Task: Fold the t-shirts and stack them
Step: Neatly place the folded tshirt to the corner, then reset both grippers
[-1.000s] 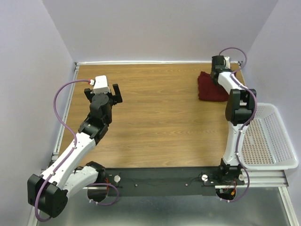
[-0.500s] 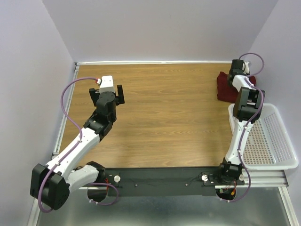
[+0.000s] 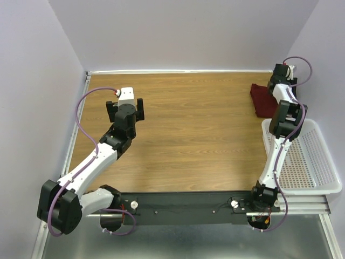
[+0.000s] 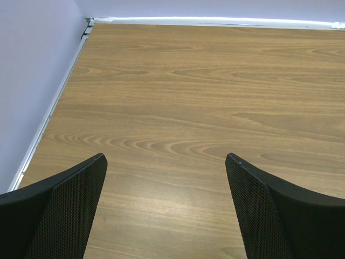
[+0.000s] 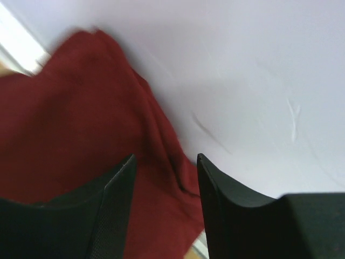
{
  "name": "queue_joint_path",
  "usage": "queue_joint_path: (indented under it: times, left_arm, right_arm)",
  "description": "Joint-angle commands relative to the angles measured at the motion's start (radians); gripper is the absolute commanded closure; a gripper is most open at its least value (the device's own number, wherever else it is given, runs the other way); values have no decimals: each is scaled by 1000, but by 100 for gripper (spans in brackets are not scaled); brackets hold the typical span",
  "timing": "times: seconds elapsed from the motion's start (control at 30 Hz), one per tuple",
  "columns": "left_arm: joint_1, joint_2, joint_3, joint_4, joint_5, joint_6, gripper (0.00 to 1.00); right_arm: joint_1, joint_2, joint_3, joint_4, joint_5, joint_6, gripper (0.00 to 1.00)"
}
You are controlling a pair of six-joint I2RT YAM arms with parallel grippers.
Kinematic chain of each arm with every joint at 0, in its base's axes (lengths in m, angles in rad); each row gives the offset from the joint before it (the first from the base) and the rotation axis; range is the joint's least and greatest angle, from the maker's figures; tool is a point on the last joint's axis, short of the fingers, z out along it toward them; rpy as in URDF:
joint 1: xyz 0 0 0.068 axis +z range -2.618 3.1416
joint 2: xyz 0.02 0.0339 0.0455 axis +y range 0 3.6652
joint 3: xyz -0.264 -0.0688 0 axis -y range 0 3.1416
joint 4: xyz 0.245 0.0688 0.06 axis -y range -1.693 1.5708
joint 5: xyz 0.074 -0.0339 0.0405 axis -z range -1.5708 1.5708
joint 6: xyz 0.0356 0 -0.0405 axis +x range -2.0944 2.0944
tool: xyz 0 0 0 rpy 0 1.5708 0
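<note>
Robotics lab test cell. Evidence: white-and-black jointed left arm (image 3: pixel 91 164) and matching right arm (image 3: pixel 272 162) were bolted to black mounting bar (image 3: pixel 183 204) at near edge of wood-grain laminate tabletop (image 3: pixel 183 135). Plain pale lavender panels (image 3: pixel 32 81) walled bench on three sides. Silver aluminium extrusion rail (image 3: pixel 74 135) edged it. Purple cable (image 3: pixel 78 116) looped off wrist. Black mesh-padded left gripper (image 4: pixel 164 156) framed wrist view. White plastic mesh basket (image 3: pixel 310 162) sat at right edge.

The left arm (image 3: pixel 102 156) reaches forward, its left pincer (image 4: pixel 167 159) spread wide. The right arm (image 3: pixel 280 135) stretches far forward and rightward, its right pincer (image 5: pixel 166 157) narrowly parted.
</note>
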Motion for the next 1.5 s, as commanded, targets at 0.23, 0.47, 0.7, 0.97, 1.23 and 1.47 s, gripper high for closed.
queue_joint_path:
  times: [0.23, 0.47, 0.7, 0.97, 1.23, 1.47]
  left_arm:
    - [-6, -85, 5, 19, 24, 21, 2]
    - [-6, -276, -53, 55, 60, 1, 2]
    - [-4, -509, -61, -22, 84, -43, 2]
    - [-4, -740, -23, -137, 96, -88, 2]
    - [-4, -866, -56, -194, 70, -166, 2]
    - [-4, -915, -125, -228, 90, -229, 2]
  right_arm:
    - [56, -337, -94, -68, -291, 216, 40]
    - [66, -785, -342, -104, -569, 418, 24]
    - [64, -1375, -635, -104, -671, 491, 0]
    - [214, -1853, -821, -108, -534, 454, 0]
    - [233, -2152, -1013, -111, -545, 402, 0]
    - [260, -2151, -1082, -105, -579, 420, 0]
